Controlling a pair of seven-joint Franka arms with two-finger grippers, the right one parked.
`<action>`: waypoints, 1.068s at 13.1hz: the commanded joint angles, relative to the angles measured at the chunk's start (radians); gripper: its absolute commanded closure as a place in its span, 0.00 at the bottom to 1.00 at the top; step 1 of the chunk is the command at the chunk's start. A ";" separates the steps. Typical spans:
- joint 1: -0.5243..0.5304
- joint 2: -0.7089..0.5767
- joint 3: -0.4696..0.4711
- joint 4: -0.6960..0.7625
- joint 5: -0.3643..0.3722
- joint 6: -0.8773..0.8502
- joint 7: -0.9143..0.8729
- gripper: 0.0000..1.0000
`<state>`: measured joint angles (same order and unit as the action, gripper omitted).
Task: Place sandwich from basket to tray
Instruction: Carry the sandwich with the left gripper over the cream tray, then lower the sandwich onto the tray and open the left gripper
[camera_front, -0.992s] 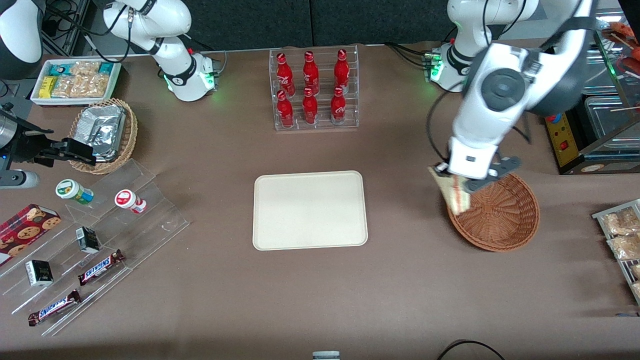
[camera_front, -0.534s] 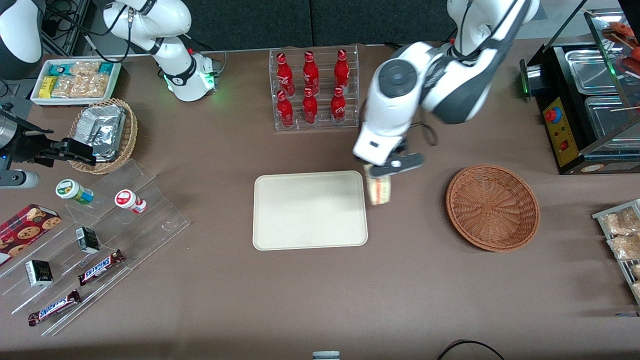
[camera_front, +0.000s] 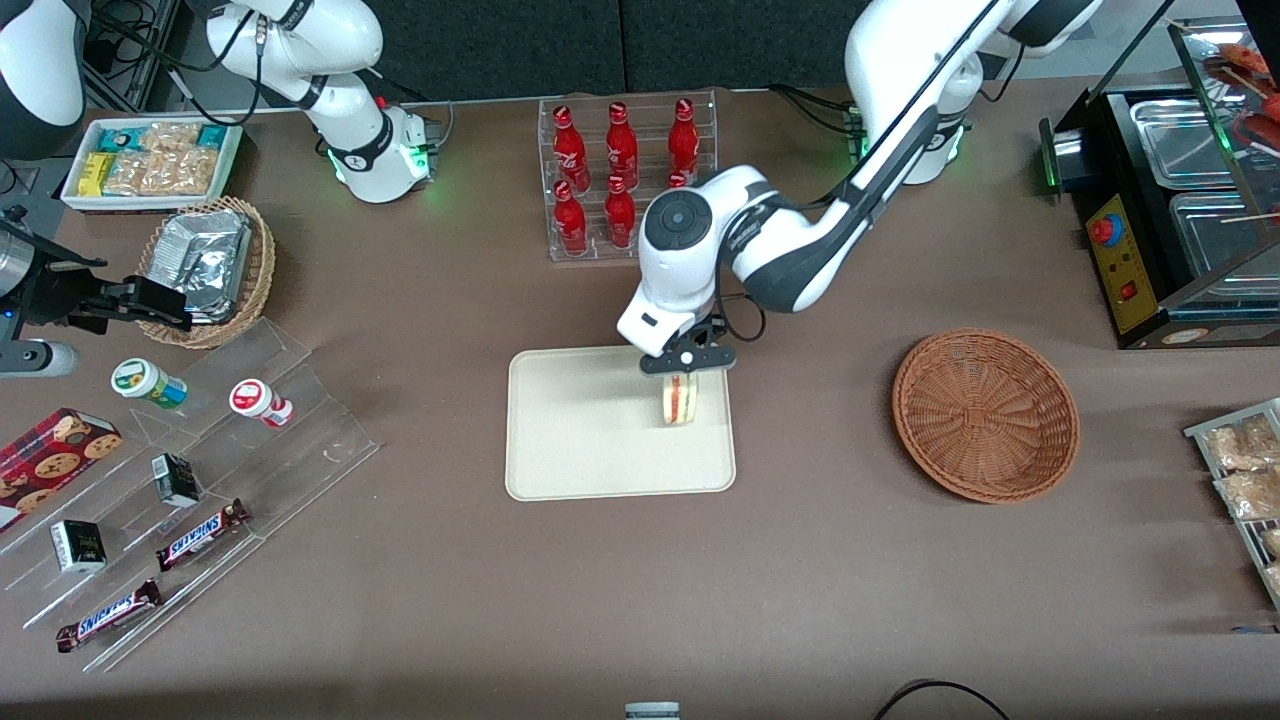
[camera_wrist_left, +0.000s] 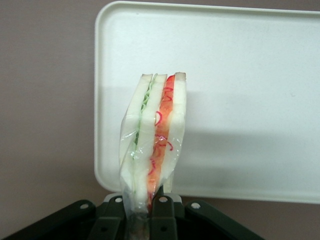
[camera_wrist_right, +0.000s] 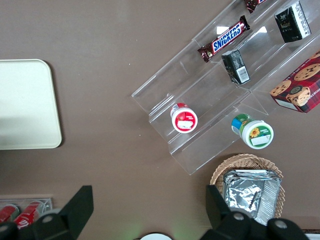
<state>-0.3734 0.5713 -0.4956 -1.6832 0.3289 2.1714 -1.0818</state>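
The sandwich (camera_front: 681, 399) hangs edge-up over the cream tray (camera_front: 580, 440), above the tray's end nearest the working arm, its red and green filling showing between white bread slices. The gripper (camera_front: 686, 362) pinches it at one end, fingers clenched on the wrapped wedge. The reddish-brown wicker basket (camera_front: 985, 414) sits well apart, toward the working arm's end of the table.

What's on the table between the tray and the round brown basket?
Nothing: in the front view only bare brown tabletop lies between the tray and the basket. The gripper holds the sandwich over the tray, not in that gap.
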 joint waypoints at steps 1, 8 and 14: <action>-0.064 0.059 0.011 0.060 0.051 0.010 -0.068 1.00; -0.101 0.185 0.011 0.164 0.156 0.011 -0.185 1.00; -0.104 0.213 0.020 0.195 0.157 0.022 -0.179 0.90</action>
<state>-0.4580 0.7635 -0.4859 -1.5278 0.4667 2.1927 -1.2427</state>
